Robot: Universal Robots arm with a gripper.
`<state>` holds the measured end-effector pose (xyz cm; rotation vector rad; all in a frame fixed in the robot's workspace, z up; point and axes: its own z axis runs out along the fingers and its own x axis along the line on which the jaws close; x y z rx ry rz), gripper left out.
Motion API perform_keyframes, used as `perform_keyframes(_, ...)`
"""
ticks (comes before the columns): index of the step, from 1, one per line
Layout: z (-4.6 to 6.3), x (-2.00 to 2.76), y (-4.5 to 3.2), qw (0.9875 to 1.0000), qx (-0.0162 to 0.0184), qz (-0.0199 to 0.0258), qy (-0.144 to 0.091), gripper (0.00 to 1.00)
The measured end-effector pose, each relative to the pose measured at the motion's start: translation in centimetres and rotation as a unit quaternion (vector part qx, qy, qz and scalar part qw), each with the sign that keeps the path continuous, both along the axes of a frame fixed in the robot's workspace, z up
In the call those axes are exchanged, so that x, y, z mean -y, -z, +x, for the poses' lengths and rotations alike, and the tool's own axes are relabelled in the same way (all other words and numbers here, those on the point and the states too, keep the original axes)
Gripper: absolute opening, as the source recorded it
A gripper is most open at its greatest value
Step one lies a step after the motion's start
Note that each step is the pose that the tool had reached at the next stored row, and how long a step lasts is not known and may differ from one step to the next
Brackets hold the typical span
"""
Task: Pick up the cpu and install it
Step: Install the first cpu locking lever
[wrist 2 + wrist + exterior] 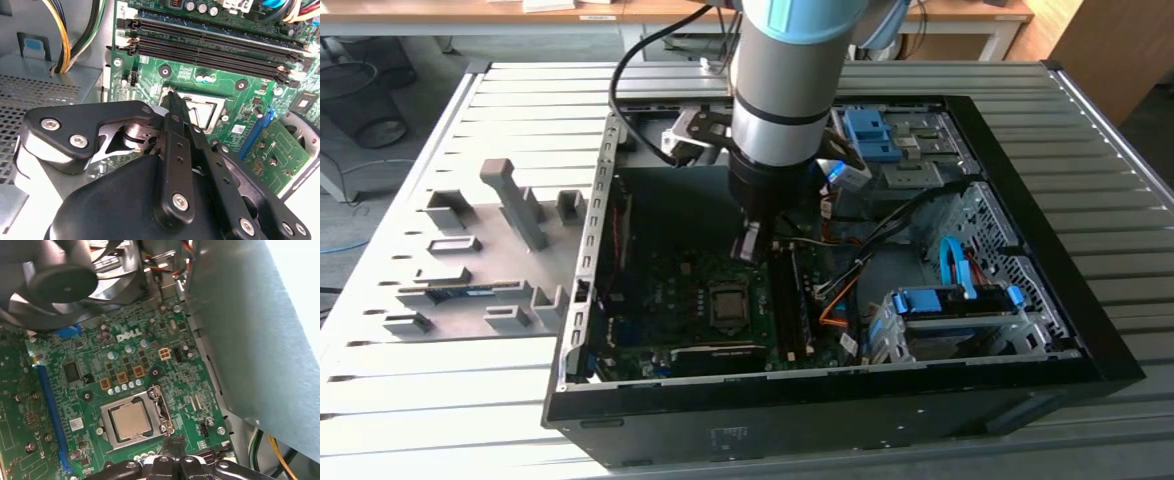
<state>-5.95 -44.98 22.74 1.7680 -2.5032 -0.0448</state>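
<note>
The cpu (130, 420), a flat square chip with a silvery face, lies in the socket on the green motherboard (125, 365), inside the silvery hinged frame (162, 410). In the first wrist view my gripper (172, 444) hovers just off one edge of that socket. The second wrist view shows its black fingers (175, 130) drawn together to one tip, holding nothing and pointing at the socket (202, 110), which they partly hide. In the exterior view my gripper (749, 245) hangs inside the open computer case, a little above and behind the socket (724, 302).
Black memory slots (210, 50) run along the board beside the socket. A grey fan (60, 280) and a blue slot (50, 405) sit nearby. The grey power-supply box (45, 90), loose cables (881, 240), blue drive bays (961, 305) and the case walls (594, 230) hem me in.
</note>
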Motion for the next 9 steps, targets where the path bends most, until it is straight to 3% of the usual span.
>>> perform_keyframes(3, -0.03, 0.07, 0.13, 0.9999, 0.0, 0.0001, -0.013, 0.1)
perform_keyframes(9, -0.02, 0.44, 0.19, 0.9999, 0.0, 0.0, -0.015, 0.1)
